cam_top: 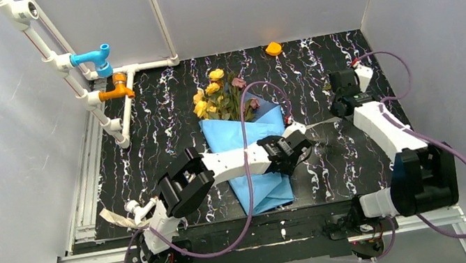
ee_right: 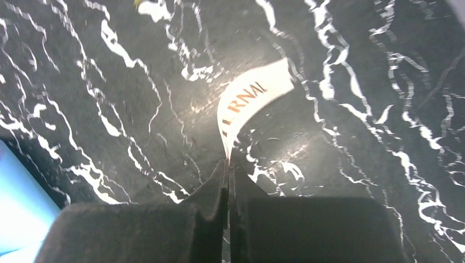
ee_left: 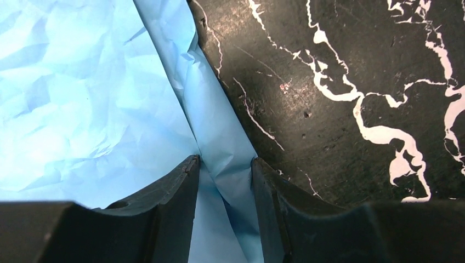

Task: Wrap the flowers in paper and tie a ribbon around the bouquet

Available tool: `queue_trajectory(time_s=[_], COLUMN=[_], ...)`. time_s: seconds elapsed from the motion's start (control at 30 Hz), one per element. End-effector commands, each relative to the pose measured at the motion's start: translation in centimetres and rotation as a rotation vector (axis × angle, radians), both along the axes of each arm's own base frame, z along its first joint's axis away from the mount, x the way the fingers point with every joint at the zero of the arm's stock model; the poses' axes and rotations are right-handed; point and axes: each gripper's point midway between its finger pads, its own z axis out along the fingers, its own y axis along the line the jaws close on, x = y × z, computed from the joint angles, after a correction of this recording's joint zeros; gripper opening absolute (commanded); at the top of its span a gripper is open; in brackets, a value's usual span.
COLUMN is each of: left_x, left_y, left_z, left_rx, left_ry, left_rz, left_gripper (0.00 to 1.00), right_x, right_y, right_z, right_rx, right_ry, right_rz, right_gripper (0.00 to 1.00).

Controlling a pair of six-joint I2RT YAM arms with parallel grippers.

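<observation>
Wrapping step: left hand (ee_left: pixel 224 164), narrowed, is pinching a fold of blue paper (ee_left: pixel 82 98); right hand (ee_right: pixel 227 164), closed, is holding the ribbon (ee_right: pixel 247 98). Next is probably pulling the ribbon further out.

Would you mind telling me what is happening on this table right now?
Two arms are making a bouquet. The flowers lie on the paper, which is folded over their stems, with the heads sticking out at the far end. The left gripper reaches across and pinches a fold at the paper's right edge. The right gripper is shut on one end of the ribbon, just right of the paper. Nothing is tied yet.
</observation>
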Motion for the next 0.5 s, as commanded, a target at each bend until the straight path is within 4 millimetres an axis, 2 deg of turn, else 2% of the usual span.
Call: queue_trajectory(time_s=[0.0, 0.1, 0.2, 0.47], left_x=[0.3, 0.0, 0.2, 0.0], left_y=[0.2, -0.6, -0.3, 0.1], left_z=[-1.1, -1.4, -1.7, -1.9], left_rx=[0.014, -0.007, 0.015, 0.004], left_ry=[0.050, 0.072, 0.075, 0.105], left_rz=[-0.037, -0.077, -0.077, -0.116], left_gripper=[0.39, 0.38, 0.38, 0.38], right_x=[0.5, 0.4, -0.3, -2.7], right_y=[-3.2, -5.0, -6.9, -10.9], right_z=[5.4, 7.6, 10.2, 19.6], right_rx=[-0.044, -0.052, -0.077, -0.164], right_ry=[-0.158, -0.221, -0.287, -0.572], right_rz=[-0.166, -0.254, -0.363, -0.615], right_gripper=[0.01, 0.01, 0.01, 0.01])
